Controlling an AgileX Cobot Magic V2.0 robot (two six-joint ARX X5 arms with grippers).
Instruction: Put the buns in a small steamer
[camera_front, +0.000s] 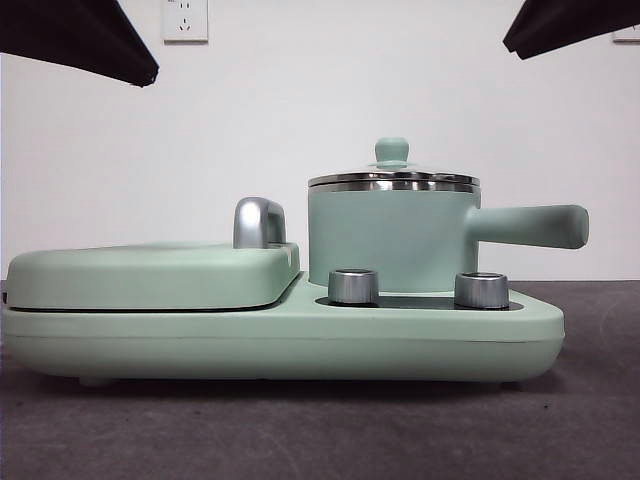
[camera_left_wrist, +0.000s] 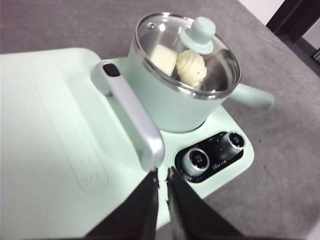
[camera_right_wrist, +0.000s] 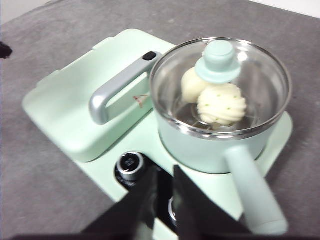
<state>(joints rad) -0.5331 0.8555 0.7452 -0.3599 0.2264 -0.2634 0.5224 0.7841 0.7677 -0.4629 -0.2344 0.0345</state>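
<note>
The left gripper (camera_left_wrist: 161, 176) is hanging above the appliance w/ its two black jaws nearly pressed together and nothing between them. The right gripper (camera_right_wrist: 165, 176) is the same: jaws almost closed, empty, hovering near the dials. In the front view both arms are showing only as dark tips at the top corners, so both seem to be waiting.

Below them, the two buns are lying inside the small steamer (camera_front: 390, 240), under the glass lid (camera_right_wrist: 250, 65), touching each other. The smooth bun (camera_left_wrist: 163, 58) is sitting beside the ridged bun (camera_left_wrist: 191, 66), which has small green flecks.

Handling, as a judgement: the buns are probably soft and light, easy to dent, so a grip should be gentle, across the short width at the sides. The steamer looks stiff and heavier; the lid is glass, fragile, and the knob (camera_right_wrist: 218, 61) is the place to take it.

The steamer is standing upright on the green base (camera_front: 300, 340). Its long handle (camera_front: 530, 226) is giving the long axis, pointing level, away from the flat griddle (camera_front: 150, 275) and its silver handle (camera_front: 258, 222). The task looks approx. finished.
</note>
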